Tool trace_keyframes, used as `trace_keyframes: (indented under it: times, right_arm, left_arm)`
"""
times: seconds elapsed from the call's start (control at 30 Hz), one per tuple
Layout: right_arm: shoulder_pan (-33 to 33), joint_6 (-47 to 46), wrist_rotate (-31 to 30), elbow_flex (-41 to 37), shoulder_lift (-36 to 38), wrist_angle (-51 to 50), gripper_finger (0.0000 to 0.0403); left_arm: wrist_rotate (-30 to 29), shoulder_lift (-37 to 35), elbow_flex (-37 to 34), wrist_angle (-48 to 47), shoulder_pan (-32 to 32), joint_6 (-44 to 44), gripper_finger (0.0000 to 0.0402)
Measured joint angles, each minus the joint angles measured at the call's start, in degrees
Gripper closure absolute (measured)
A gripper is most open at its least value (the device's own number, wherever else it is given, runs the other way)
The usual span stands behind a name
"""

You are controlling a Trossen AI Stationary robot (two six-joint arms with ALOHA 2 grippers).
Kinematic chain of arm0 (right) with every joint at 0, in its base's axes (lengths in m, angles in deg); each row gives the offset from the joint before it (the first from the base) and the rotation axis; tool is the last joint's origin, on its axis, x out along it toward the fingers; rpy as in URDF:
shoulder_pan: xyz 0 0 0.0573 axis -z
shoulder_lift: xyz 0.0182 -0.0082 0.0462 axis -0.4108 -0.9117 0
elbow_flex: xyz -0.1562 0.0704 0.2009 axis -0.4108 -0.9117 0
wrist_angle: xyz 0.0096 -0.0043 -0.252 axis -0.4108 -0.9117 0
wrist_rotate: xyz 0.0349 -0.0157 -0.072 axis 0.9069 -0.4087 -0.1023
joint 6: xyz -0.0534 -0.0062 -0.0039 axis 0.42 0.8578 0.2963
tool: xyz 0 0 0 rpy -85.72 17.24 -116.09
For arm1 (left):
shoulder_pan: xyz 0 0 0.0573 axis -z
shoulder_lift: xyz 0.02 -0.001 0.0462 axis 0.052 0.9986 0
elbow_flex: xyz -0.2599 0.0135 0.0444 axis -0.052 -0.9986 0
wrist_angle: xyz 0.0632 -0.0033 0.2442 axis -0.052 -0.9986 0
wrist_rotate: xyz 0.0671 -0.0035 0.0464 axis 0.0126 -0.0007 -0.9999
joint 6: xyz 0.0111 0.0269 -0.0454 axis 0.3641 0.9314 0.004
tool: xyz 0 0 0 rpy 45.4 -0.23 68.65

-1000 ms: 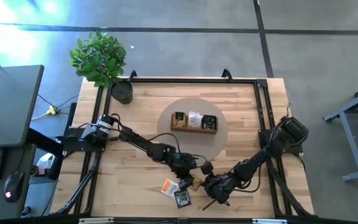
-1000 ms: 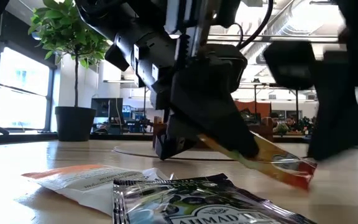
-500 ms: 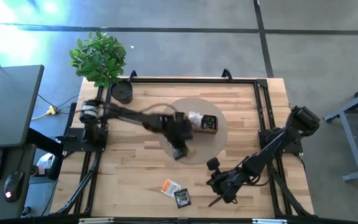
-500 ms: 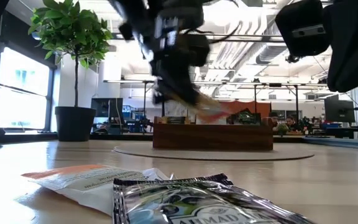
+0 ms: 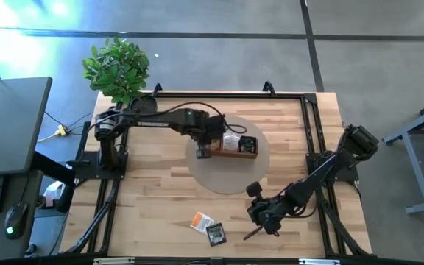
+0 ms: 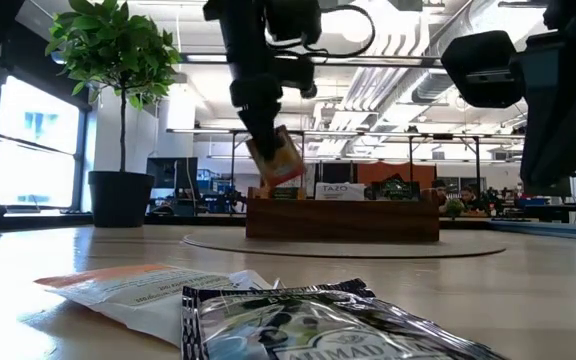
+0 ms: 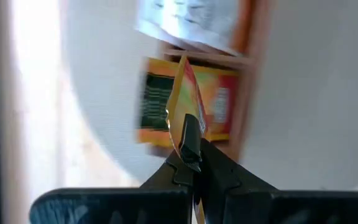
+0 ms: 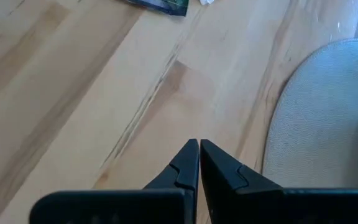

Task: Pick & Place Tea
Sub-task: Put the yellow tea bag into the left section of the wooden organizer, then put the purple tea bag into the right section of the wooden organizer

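Left pincer [image 7: 193, 144]: clamped on a yellow tea packet [image 7: 182, 93], held edge-on above the left end of the wooden tray [image 5: 230, 152].
Yellow tea packet: flat, glossy, yellow-orange with a red patch.
Wooden tray: on the round grey mat [image 5: 230, 180], with packets standing in it.
Right pincer [image 8: 197, 155]: closed and empty, low over the bare counter [image 8: 73, 93].
Loose packets: a white-and-orange packet [image 5: 201, 221] and a black packet [image 5: 216, 234] lie flat, touching, near the counter's front edge.
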Motion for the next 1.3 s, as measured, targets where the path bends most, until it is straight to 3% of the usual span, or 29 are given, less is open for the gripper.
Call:
trace_keyframes:
  times: [0.63,0.77,1.0,1.13,1.3]
  right_arm:
    - [0.2,0.2,0.6,0.1,0.0,-0.9,0.0391]
    - [0.2,0.0,0.6,0.1,0.0,-1.0,0.0391]
    - [0.2,0.1,0.3,0.1,0.0,-1.2,0.0391]
    - [0.2,0.1,0.2,0.1,0.0,-1.2,0.0391]
    - [0.2,0.1,-0.3,0.1,0.0,-0.5,0.0391]
  left_arm:
    - [-1.2,5.1,0.1,3.6,-0.2,4.5,0.0394]
    - [-1.0,5.6,-0.3,2.0,-0.3,7.8,0.0362]
    - [-2.0,5.4,-0.2,2.6,-0.3,10.0,0.0268]
    - [-3.1,5.4,1.5,0.3,-0.2,4.8,0.0232]
    - [-0.2,5.4,7.0,-7.8,-0.2,-2.9,0.0223]
